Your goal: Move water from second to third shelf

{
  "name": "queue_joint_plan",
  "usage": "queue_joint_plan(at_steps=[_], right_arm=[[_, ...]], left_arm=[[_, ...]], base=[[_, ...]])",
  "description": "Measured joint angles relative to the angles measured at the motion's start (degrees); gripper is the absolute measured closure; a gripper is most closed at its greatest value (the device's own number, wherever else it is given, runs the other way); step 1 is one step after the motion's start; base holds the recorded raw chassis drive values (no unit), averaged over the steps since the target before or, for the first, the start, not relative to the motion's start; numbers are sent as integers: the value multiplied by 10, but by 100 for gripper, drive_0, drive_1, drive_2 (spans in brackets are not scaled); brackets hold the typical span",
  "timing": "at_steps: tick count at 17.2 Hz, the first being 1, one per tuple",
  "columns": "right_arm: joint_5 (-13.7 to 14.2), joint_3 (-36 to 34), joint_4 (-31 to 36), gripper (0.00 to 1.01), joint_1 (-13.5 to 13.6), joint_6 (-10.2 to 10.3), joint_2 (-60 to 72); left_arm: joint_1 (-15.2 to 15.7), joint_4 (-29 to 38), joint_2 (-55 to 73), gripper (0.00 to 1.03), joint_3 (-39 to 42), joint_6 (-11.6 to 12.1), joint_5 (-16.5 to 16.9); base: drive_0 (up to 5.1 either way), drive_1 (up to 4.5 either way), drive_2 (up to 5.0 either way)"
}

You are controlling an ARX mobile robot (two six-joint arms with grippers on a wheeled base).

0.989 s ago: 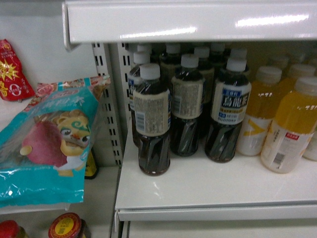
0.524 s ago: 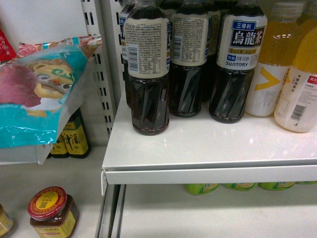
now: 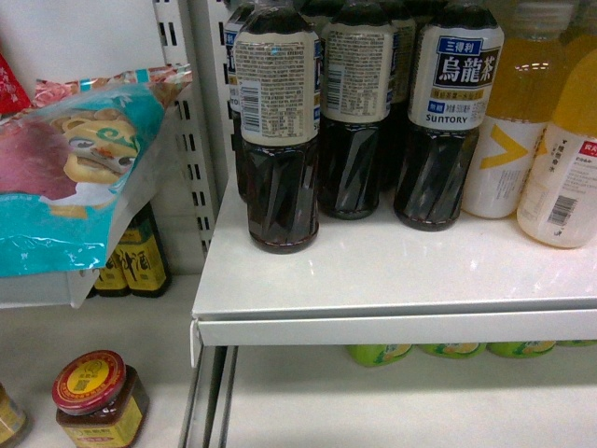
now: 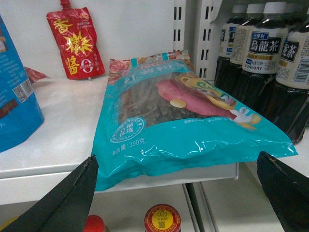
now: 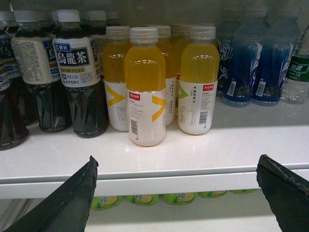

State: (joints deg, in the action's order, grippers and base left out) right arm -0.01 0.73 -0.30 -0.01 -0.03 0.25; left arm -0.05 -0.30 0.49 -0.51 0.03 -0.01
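Note:
The water (image 5: 298, 67) is a clear bottle with a green label at the far right edge of the right wrist view, cut off by the frame, standing on the white shelf (image 5: 193, 169) beside blue bottles (image 5: 251, 63). My right gripper (image 5: 176, 159) is open in front of that shelf's front edge, level with the yellow drink bottles (image 5: 145, 87), with nothing between its fingers. My left gripper (image 4: 176, 159) is open before the neighbouring shelf bay, facing a teal snack bag (image 4: 183, 121). Neither gripper shows in the head view, and the water is out of that view.
Dark oolong tea bottles (image 3: 280, 131) fill the left of the drink shelf (image 3: 392, 327), with yellow bottles (image 3: 560, 140) to their right. Green packages (image 5: 145, 199) stand on the shelf below. A red sauce pouch (image 4: 75, 43) and red-lidded jars (image 3: 93, 397) sit in the left bay.
The head view has dropped from one second ago: the upper shelf edge left the frame and the shelf below came into sight. Over the last half second it has barely shifted.

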Motion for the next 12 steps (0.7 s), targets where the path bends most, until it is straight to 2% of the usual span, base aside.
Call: queue_joint_plan(at_steps=[12], right_arm=[[0, 0, 0, 3, 0, 0, 0]], left_arm=[[0, 0, 0, 5, 0, 0, 0]], base=[[0, 0, 0]])
